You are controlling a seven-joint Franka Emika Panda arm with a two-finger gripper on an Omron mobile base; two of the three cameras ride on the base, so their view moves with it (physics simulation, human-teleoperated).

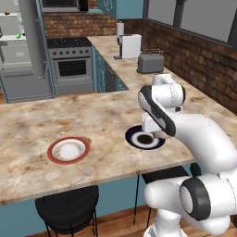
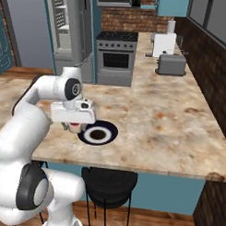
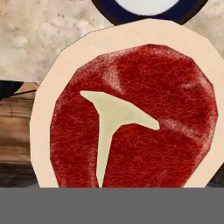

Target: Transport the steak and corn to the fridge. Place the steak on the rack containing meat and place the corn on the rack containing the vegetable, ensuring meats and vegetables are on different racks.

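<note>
Marbled counter [image 1: 92,115], gripper [image 2: 73,126] holding steak [image 3: 131,118] beside dark plate [image 2: 98,133], T-bone visible close-up

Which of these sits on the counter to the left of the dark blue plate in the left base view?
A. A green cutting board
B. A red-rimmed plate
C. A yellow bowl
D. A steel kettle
B: the red-rimmed plate with a pale centre lies on the counter, apart from and left of the dark blue plate near the arm.
</note>
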